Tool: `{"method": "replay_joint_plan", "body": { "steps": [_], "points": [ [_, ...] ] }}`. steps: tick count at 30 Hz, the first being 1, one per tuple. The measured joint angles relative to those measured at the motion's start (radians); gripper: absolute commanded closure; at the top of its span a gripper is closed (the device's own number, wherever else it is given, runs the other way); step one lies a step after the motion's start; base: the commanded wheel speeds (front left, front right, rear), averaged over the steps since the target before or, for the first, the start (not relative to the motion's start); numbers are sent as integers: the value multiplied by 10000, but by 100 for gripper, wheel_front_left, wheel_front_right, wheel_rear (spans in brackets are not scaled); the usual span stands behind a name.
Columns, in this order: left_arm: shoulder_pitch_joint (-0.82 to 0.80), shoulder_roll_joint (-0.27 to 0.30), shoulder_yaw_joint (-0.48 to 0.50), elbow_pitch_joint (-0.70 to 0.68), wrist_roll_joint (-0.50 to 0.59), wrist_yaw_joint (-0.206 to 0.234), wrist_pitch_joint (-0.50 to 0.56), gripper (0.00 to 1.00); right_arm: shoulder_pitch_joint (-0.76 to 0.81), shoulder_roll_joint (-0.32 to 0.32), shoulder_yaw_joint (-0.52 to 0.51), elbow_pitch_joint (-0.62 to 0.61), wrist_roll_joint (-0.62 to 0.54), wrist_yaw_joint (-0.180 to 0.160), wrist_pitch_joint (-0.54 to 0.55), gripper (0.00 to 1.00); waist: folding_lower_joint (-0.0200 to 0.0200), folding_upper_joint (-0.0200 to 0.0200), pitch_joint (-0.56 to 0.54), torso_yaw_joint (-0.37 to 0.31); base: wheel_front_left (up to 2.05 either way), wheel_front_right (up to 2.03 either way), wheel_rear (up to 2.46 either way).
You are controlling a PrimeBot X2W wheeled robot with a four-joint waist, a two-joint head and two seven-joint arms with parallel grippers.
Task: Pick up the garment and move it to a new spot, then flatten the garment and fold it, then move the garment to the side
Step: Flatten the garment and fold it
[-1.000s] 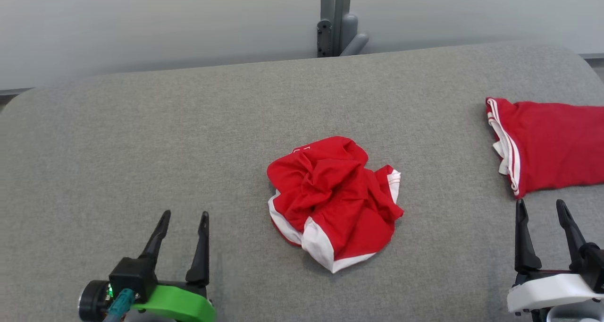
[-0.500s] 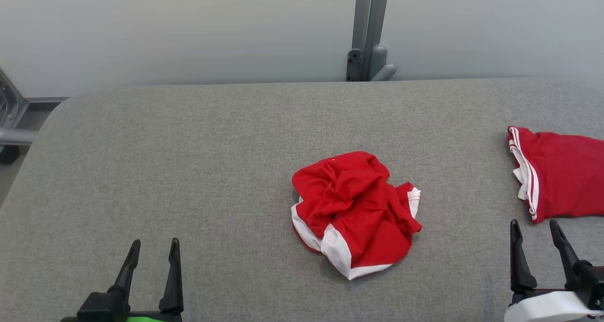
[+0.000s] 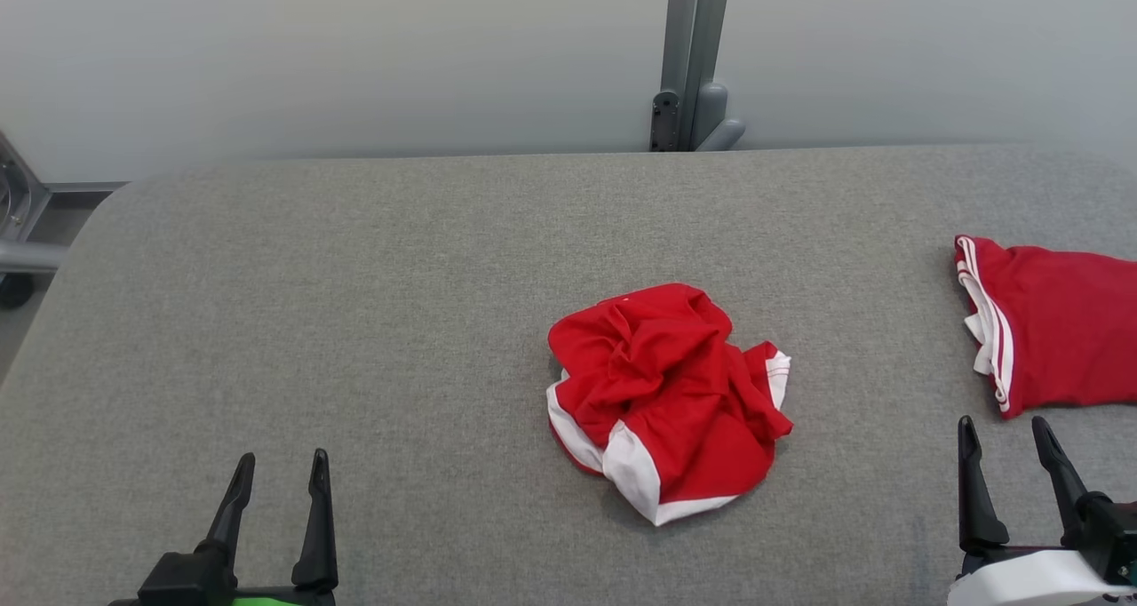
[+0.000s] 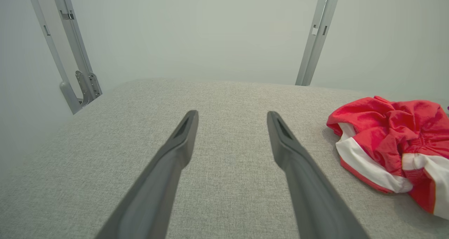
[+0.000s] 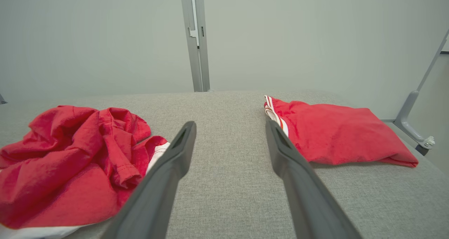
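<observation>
A crumpled red garment (image 3: 666, 402) with white trim lies in a heap near the middle of the grey padded table (image 3: 355, 277). It also appears at the right of the left wrist view, garment (image 4: 389, 137), and at the left of the right wrist view, garment (image 5: 70, 158). My left gripper (image 3: 280, 464) stands open at the lower left, well clear of the heap, with nothing between its fingers (image 4: 182, 137). My right gripper (image 3: 1004, 428) is open at the lower right, its fingers (image 5: 280, 144) empty, to the right of the heap.
A second red garment (image 3: 1057, 326), folded flat with white stripes, lies at the table's right edge, folded garment (image 5: 333, 134). A grey metal post (image 3: 688, 55) stands behind the table's far edge. A metal frame (image 3: 13, 233) shows past the left end.
The head camera tilted and shifted, so the whole scene sits lower and further right in view. Both grippers stay open and the crumpled garment lies as before.
</observation>
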Motion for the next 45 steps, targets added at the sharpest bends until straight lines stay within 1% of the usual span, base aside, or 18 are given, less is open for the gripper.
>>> {"method": "replay_joint_plan", "body": {
  "steps": [14,19,21,25,29,32,35,40,45],
  "points": [
    [-22,-128,81,21,117,-54,0,0,-37,2,-12,0,-27,0,0,0,0,0,91,-175,0,0,0],
    [-138,-150,-276,-320,130,-54,0,0,-56,0,21,-12,-40,0,0,0,0,0,139,-309,0,0,0],
    [-307,-153,-587,-499,96,-54,-2,0,-96,0,35,-27,-54,0,2,0,0,0,203,-360,0,0,0],
    [-815,-58,-1528,-729,35,-54,-10,0,-308,0,109,-77,-107,0,2,0,0,0,385,-514,0,0,0],
    [-1323,249,-2844,-669,-291,-54,-4,0,-534,0,157,-123,-113,0,0,0,0,0,625,-729,0,0,0],
    [-1825,453,-3870,-602,-727,-56,414,0,-681,0,174,-144,-113,0,2,0,0,0,857,-902,0,0,0],
    [-2358,568,-4539,-389,-1156,-56,884,0,-796,0,226,-146,-102,0,0,0,1,0,1107,-1092,0,0,0],
    [-2743,759,-5323,182,-1741,-56,1908,0,-933,-2,257,-119,-25,0,2,0,1,0,1408,-1498,0,0,0],
    [-2885,966,-5708,188,-2071,-56,2240,0,-1022,-2,199,-121,-17,0,0,0,1,0,1653,-1840,0,0,0]
  ]
}}
